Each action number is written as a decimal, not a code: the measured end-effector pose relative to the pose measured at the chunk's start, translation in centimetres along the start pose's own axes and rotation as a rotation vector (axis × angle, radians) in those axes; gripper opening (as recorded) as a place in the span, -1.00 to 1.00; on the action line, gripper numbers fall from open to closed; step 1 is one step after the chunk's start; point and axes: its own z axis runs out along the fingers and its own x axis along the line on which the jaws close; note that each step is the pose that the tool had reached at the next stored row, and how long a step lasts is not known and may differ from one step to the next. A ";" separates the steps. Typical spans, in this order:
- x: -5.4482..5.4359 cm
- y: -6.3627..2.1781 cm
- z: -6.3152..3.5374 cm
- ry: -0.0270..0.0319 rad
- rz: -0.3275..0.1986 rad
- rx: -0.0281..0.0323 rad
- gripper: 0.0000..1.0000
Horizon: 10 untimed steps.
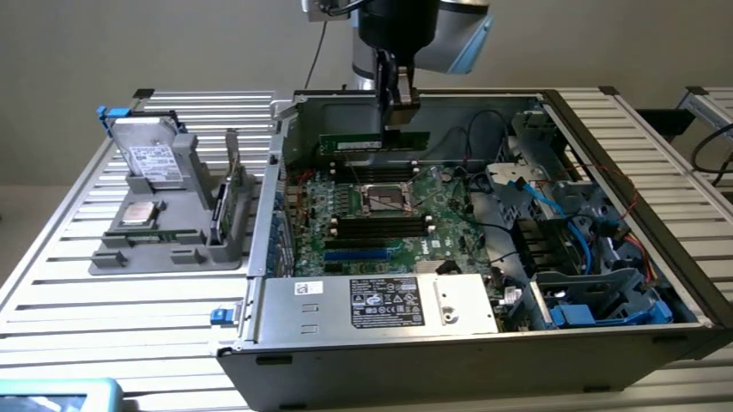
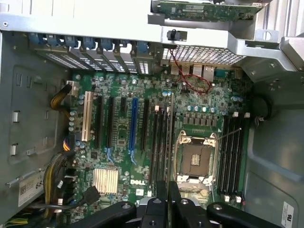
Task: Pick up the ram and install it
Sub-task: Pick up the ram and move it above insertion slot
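The jaws pinch the ram, seemingly at its upper edge, holding it level above the motherboard inside the open computer case.

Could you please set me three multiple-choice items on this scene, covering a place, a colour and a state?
1. Where is the ram?
A. lying in the tray
B. over the motherboard, inside the case
C. on the table outside the case

2. What colour is the ram's board?
A. red
B. white
C. green

3. What state is the end effector in?
A. shut on the ram
B. open and empty
C. shut on a cable

Key:
1 B: in the exterior view the ram hangs above the motherboard, within the walls of the case.
2 C: the stick is green with a pale label.
3 A: the end effector grips the ram's upper edge near the middle.
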 end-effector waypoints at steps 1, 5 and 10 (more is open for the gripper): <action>-0.1 0.00 0.17 -0.0002 0.000 -0.0001 -0.73; -0.4 -0.16 0.91 -0.0007 0.001 -0.0001 -0.73; -1.0 -0.89 1.83 -0.0007 0.003 -0.0001 -0.73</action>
